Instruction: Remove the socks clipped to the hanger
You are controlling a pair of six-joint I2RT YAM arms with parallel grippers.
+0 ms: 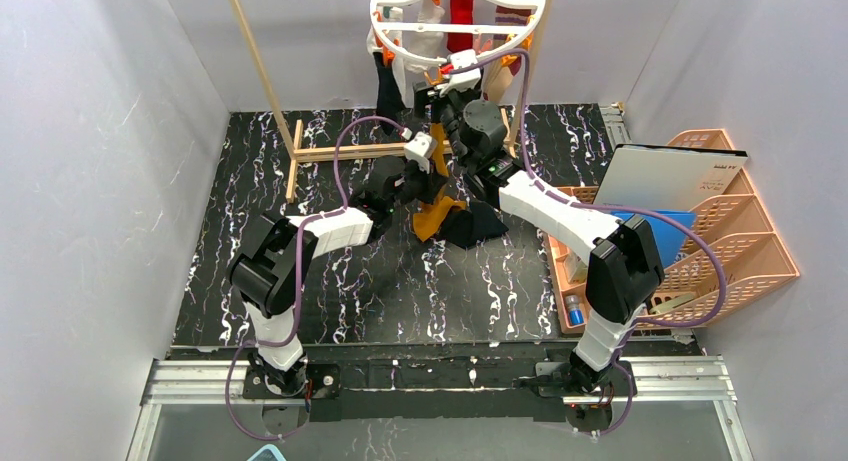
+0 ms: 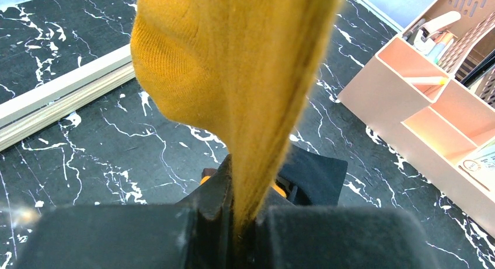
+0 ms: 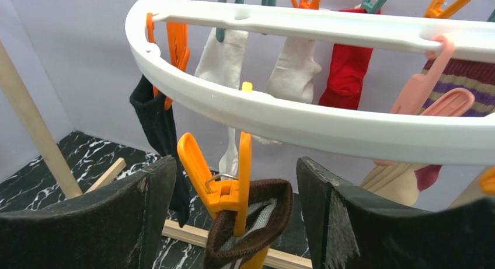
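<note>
The white ring hanger (image 1: 457, 21) hangs at the back centre. In the right wrist view its rim (image 3: 292, 117) carries a black sock (image 3: 154, 117), white socks (image 3: 225, 59), a red sock (image 3: 347, 70) and a striped sock (image 3: 467, 82). My right gripper (image 3: 233, 175) is open, with its fingers on either side of an orange clothespin (image 3: 225, 181). The pin grips the brown cuff (image 3: 257, 222) of a mustard sock. My left gripper (image 2: 245, 222) is shut on the mustard sock (image 2: 233, 76) lower down, above the table (image 1: 437, 216). A black sock (image 2: 315, 175) lies on the table beneath.
A light wooden pole frame (image 1: 262, 71) stands at the back, its base bar (image 1: 340, 153) lying on the black marble table. A pink desk organiser (image 1: 730, 241) with a white board sits at the right, close to the right arm. Grey walls enclose the sides.
</note>
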